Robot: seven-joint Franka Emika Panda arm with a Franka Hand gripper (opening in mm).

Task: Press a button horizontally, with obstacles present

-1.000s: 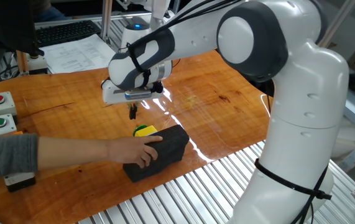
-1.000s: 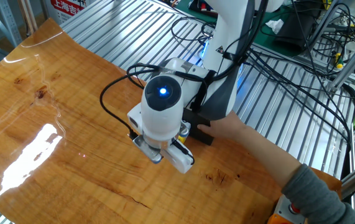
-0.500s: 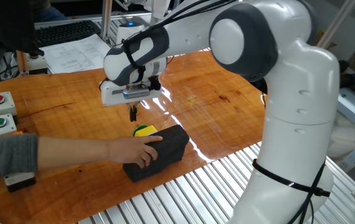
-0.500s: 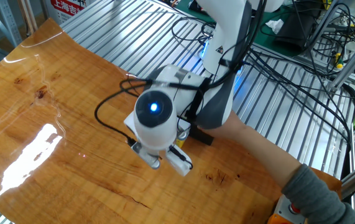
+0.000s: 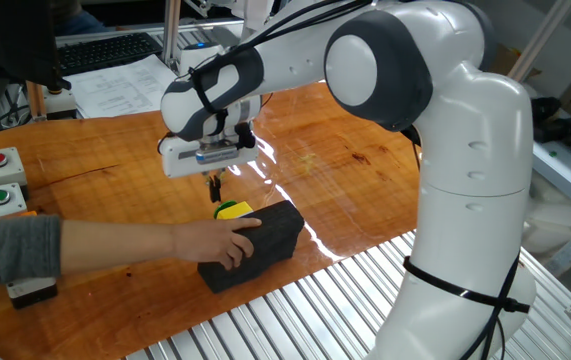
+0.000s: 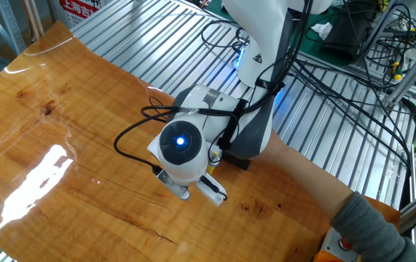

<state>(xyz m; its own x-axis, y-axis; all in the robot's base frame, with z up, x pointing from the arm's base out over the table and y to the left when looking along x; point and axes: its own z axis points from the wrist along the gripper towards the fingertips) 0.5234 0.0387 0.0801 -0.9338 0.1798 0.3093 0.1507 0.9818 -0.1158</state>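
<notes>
One hand: a person's hand (image 5: 227, 241) rests flat on the black block (image 5: 265, 240), fingers loosely spread over its top.
Button: the yellow button (image 5: 232, 210) sits on the table (image 5: 365, 170), touching the block's far side.
Gripper: the gripper (image 5: 215, 186) hovers just above the button; fingers shut.
Risk: a sideways push could probably strike the block or the hand.

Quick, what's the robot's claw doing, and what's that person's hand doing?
Gripper: hangs above the yellow button, holding nothing; it is shut.
Person's hand: resting on the black block.
</notes>
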